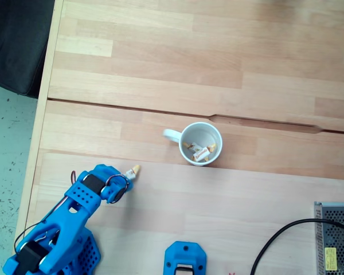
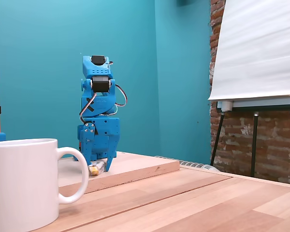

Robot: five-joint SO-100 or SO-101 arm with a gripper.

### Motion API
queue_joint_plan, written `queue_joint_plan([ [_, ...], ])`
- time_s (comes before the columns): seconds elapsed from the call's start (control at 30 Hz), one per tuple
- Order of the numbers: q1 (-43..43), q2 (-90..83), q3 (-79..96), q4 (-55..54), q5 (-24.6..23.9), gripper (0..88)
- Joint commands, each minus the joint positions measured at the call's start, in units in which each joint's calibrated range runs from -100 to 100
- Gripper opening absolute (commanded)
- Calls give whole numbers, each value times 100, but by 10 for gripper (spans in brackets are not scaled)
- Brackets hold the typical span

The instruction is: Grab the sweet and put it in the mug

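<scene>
Here my gripper (image 1: 128,175) stands down at the tabletop (image 1: 229,212), jaws closing on the sweet (image 1: 132,171), which lies crosswise between my fingertips with one twisted end poking out toward the mug (image 1: 201,143). In the low fixed view the sweet (image 2: 94,169) sits between my jaw tips on the wood. The mug lies ahead and to the right in the top fixed view, well apart, already holding other sweets (image 1: 199,151). Bare wood lies between; the table edge (image 1: 34,154) runs behind my arm.
</scene>
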Motion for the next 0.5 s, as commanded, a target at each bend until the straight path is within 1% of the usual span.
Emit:
queue_joint_plan([
  [0.0,40,-151,-31,-55,5,90],
  [0.27,40,-125,-40,-55,24,46],
  [0.4,40,-125,-31,-55,29,1],
  [0.47,40,-133,-31,-55,29,0],
])
